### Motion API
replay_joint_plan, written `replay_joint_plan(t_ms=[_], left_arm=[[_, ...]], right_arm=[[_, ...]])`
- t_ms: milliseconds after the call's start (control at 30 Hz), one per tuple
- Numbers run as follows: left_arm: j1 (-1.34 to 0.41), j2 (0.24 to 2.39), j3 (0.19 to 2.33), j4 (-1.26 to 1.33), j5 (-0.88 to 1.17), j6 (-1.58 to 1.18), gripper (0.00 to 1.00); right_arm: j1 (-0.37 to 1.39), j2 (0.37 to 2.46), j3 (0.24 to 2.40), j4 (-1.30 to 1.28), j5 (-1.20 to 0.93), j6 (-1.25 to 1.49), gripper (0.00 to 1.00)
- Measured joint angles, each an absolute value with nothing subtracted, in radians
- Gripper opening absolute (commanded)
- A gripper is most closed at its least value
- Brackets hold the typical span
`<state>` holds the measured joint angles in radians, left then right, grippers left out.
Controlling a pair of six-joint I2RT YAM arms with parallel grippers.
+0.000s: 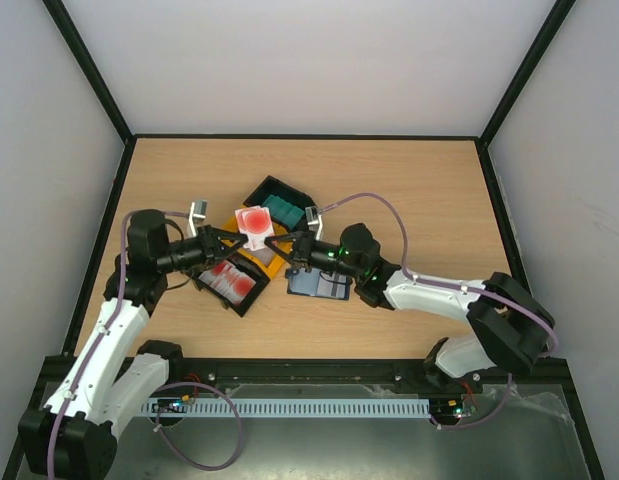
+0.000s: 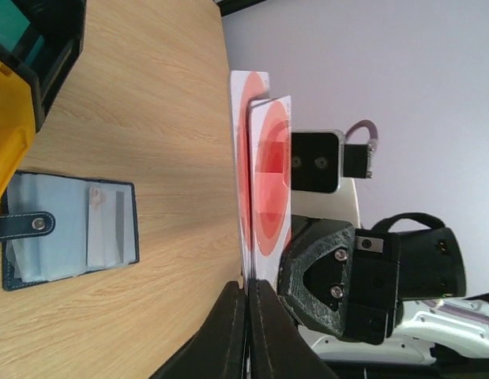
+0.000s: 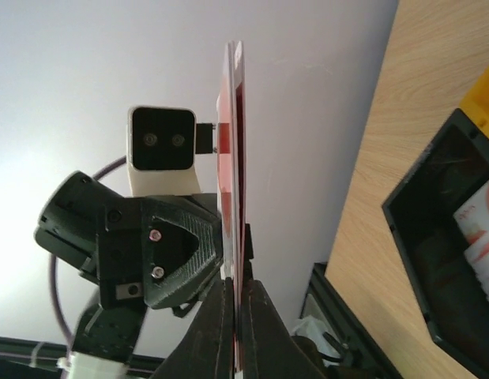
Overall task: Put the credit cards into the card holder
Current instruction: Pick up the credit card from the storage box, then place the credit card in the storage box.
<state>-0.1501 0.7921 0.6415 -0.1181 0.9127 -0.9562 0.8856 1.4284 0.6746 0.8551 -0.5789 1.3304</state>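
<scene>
The two arms reach in toward each other above the middle of the wooden table [image 1: 429, 200]. The left gripper [image 1: 244, 238] and right gripper [image 1: 272, 240] meet on the near edge of the red-and-white credit cards [image 1: 256, 220], one from each side, over a yellow tray [image 1: 261, 260]. Just beyond sits a black tray [image 1: 289, 189] with something teal inside. A second black tray [image 1: 251, 302], nearer and to the left, holds loose cards [image 1: 229, 280]. The card holder [image 1: 319, 284] lies open under the right arm.

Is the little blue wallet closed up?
No, the card holder lies flat and open, with its light blue inside facing up.
</scene>
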Motion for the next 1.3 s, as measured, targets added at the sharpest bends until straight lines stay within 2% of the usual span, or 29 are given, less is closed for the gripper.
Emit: replay_joint_plan(t_ms=[133,333,567,733,867,1033,1300], left_arm=[[-0.144,0.791,0.666,-0.205,0.894,-0.904,0.03],[-0.044,0.789,0.685,-0.286,0.832,-0.833,0.03],[-0.007,0.804,0.742,-0.411,0.726,-0.739,0.02],[-0.005,0.813,0.839,-0.543,0.504,-0.643,0.03],[-0.005,0.812,0.847,-0.601,0.41,-0.608,0.03],[-0.006,0.811,0.846,-0.632,0.382,-0.588,0.03],[-0.016,0.812,0.836,-0.645,0.396,-0.566,0.03]], right_arm=[[0.892,1.375,0.674,0.751,-0.546,1.262,0.02],[0.856,1.274,0.65,0.68,-0.537,1.196,0.02],[0.852,1.272,0.657,0.542,-0.568,1.119,0.02],[0.93,1.374,0.76,0.36,-0.488,1.052,0.02],[1.036,1.512,0.869,0.253,-0.448,1.013,0.02],[1.089,1.66,0.963,0.15,-0.436,0.973,0.02],[1.088,1.781,1.052,0.074,-0.412,0.95,0.02]])
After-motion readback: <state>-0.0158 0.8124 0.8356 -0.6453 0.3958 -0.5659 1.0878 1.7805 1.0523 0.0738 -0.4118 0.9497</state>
